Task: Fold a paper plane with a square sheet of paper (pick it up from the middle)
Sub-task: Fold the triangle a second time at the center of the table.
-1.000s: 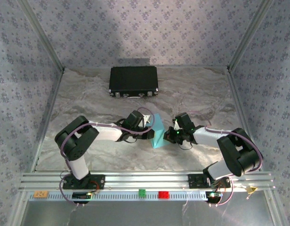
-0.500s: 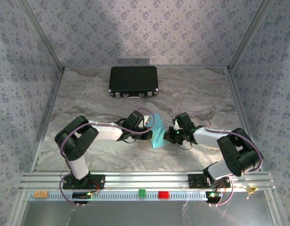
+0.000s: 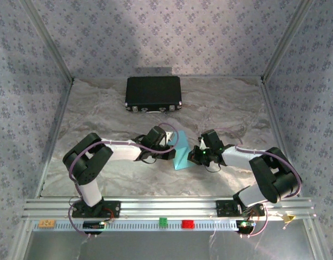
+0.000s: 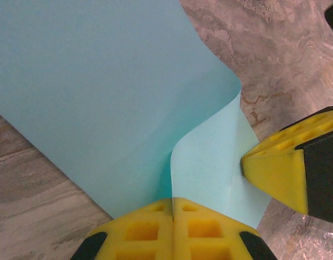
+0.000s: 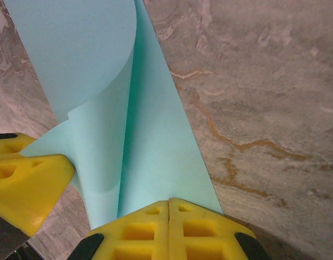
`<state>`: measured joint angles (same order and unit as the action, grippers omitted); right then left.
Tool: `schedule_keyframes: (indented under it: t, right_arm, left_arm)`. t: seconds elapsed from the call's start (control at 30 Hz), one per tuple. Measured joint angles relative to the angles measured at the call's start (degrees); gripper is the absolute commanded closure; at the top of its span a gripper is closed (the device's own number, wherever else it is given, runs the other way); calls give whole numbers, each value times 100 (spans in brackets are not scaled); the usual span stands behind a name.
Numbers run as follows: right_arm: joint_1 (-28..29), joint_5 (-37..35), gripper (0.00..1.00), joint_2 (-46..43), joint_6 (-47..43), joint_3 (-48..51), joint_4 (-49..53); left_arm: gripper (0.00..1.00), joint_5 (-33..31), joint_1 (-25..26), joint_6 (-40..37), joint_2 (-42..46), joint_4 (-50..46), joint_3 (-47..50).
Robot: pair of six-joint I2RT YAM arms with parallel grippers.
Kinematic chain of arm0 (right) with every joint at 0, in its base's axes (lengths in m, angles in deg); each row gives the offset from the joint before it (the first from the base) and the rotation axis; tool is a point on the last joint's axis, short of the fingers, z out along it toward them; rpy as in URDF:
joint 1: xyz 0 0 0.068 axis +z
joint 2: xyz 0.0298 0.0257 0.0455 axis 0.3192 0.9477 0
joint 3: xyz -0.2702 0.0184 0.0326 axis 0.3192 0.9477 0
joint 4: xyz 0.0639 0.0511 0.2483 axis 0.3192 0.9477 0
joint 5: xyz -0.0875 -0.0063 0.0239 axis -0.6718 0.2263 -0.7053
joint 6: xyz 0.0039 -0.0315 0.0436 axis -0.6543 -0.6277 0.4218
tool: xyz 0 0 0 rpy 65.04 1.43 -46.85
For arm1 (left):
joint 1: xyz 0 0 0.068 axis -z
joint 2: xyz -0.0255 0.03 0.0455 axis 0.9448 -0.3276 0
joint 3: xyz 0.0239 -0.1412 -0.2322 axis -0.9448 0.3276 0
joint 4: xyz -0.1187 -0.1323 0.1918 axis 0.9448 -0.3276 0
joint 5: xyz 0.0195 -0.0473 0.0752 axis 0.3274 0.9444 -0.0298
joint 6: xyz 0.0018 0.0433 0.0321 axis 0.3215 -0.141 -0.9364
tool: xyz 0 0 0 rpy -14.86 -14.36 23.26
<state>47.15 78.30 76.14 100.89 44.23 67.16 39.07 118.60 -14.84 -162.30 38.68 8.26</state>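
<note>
i judge this the first fold: my left end effector [image 4: 172, 211] and right end effector [image 5: 169, 214] each pinch the paper [image 3: 182, 156], curled half-folded between them over mid-tabletop [image 3: 101, 108], so next i'd align its edges and press a crease.

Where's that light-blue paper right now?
In the top view the square sheet of paper stands bent near the middle of the table, gripped by the left tool and right tool, nearer than the black case.
</note>
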Motion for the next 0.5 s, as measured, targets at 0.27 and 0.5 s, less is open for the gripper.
schedule_keyframes:
  t: [0.27, 0.5]
  right_arm:
    - [0, 0, 94, 0, -2, 0, 0]
    - [0, 0, 94, 0, -2, 0, 0]
  left_arm:
    - [99, -37, 0, 0, 0, -22, 0]
    - [99, -109, 0, -2, -2, -72, 0]
